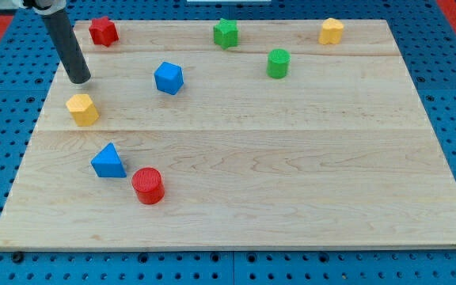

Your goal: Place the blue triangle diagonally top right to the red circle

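Note:
The blue triangle (pixel 108 161) lies on the wooden board at the lower left. The red circle (pixel 147 185) stands just below and to the right of it, nearly touching. My tip (pixel 80 80) is at the upper left of the board, well above the blue triangle and just above a yellow block (pixel 82 109). The rod slants up to the view's top left.
A red star-like block (pixel 103 32) sits at the top left, a blue cube (pixel 169 77) right of my tip, a green star (pixel 226 32) and a green cylinder (pixel 278 63) at top centre, a yellow block (pixel 331 31) at top right. The board (pixel 291 174) ends near the view's bottom.

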`<state>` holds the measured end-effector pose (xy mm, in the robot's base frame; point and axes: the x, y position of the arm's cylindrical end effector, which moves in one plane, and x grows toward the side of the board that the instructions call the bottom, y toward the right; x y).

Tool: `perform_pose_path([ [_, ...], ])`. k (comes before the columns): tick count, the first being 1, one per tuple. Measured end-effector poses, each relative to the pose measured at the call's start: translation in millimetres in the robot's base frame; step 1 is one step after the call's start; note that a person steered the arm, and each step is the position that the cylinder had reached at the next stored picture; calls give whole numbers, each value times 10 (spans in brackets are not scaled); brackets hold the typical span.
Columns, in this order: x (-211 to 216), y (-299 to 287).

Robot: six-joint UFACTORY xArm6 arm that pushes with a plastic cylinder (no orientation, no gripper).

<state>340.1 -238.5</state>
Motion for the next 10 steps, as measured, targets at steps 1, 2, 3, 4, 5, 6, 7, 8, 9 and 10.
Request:
perform_pose_path([
  [1,0,0],
  [2,-61,81],
  [3,-332,404],
  [4,-451,822],
  [5,28,847],
  [6,466,944],
  [7,856,1158],
  [8,1153,493],
  [9,1359,-118],
  [10,1541,-125],
])
